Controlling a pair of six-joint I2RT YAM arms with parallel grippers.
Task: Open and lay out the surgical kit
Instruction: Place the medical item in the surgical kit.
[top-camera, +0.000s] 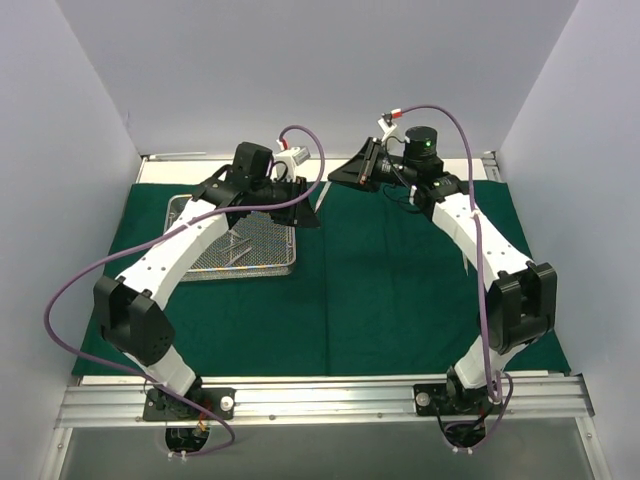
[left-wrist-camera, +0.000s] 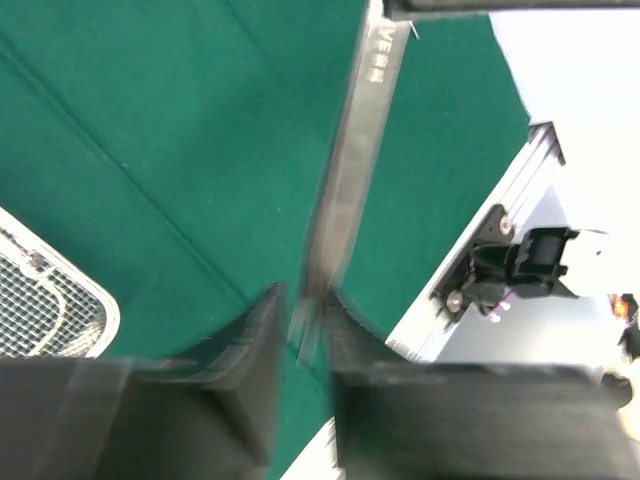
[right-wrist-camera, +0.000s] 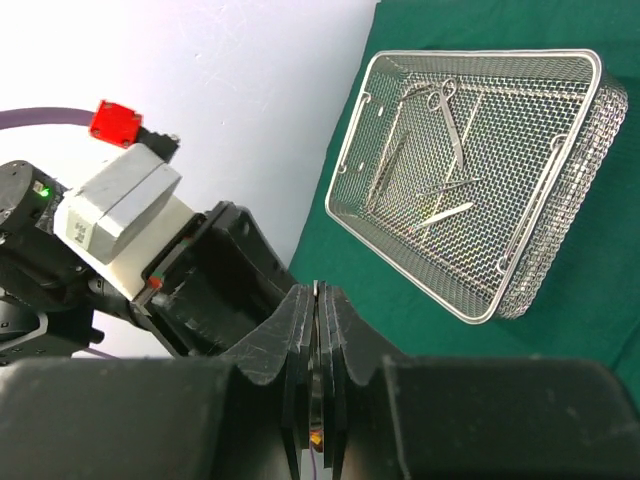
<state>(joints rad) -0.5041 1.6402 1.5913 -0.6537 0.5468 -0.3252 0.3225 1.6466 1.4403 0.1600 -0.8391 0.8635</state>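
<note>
Top external view: the surgical kit's green cloth lay opened flat across the table. Its mesh tray sat on the cloth's left half, towards the far edge, with slim instruments lying loose inside.

The left gripper hung over the tray's far right corner. In the left wrist view, the left gripper's jaws stood close on either side of one steel instrument, which ran out over bare cloth. Blur hid whether they actually pinched it.

The right gripper was beside the left one, jaws closed on the instrument's other end.

Unwrapping looked finished, and the step in hand seemed to be moving instruments from tray to cloth. The next move likely called for a sure pinch on that instrument, then setting it flat on open cloth right of the tray.

The left arm covered the tray's far side from above. The instrument's far end was cut off at the frame's top, beside the dark right gripper. The right wrist view showed scissors among the tray's instruments, but an exact count was hard.
</note>
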